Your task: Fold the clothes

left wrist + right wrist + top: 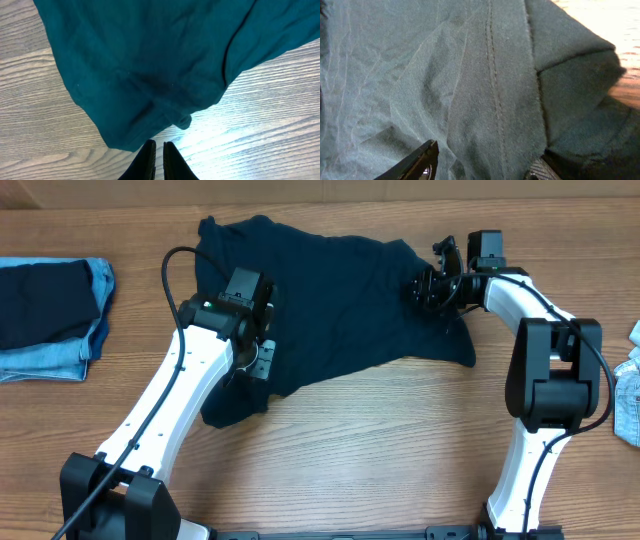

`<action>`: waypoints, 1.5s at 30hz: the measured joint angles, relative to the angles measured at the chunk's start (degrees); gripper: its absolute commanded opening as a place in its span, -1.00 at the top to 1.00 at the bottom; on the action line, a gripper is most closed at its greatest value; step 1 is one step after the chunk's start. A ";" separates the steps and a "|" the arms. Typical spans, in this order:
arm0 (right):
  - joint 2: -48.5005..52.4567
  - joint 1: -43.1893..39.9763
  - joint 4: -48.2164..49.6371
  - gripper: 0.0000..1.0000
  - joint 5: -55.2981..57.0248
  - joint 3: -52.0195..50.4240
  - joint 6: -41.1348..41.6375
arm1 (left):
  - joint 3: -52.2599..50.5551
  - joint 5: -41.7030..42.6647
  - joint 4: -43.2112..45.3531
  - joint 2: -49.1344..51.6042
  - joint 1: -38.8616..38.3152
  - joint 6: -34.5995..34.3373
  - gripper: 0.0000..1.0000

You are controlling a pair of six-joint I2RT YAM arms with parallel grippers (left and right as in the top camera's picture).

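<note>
From overhead, a dark T-shirt point(340, 300) lies crumpled across the wooden worktop point(380, 450). The left claw point(258, 365) is over its lower left part and the right claw point(432, 280) is at its right sleeve edge. Well off to the far side of the left claw sits a folded stack of clothes point(45, 320), a dark garment on blue denim. The left wrist camera shows the left claw point(159, 159) with its fingers point(149, 161) pressed almost together on nothing. It hangs above bare worktop point(260, 130), and the T-shirt's hem point(150, 75) is just ahead of the tips. The right wrist camera shows the right claw point(480, 167) partly open. The T-shirt point(420, 75) fills the space between and ahead of its fingers point(417, 162), and a stitched seam point(492, 65) runs straight away from the gap.
</note>
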 measured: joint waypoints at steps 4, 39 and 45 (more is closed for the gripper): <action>-1.16 -0.98 -0.83 -0.11 1.55 0.00 0.00 | 0.00 0.00 0.00 0.00 0.00 0.00 0.79; -5.05 2.49 2.12 -0.23 11.19 0.00 2.01 | 0.00 0.04 0.81 0.00 0.00 0.02 0.78; -5.03 2.10 -10.47 -0.08 9.88 -0.02 6.34 | 0.00 0.04 1.90 0.00 0.00 0.00 0.76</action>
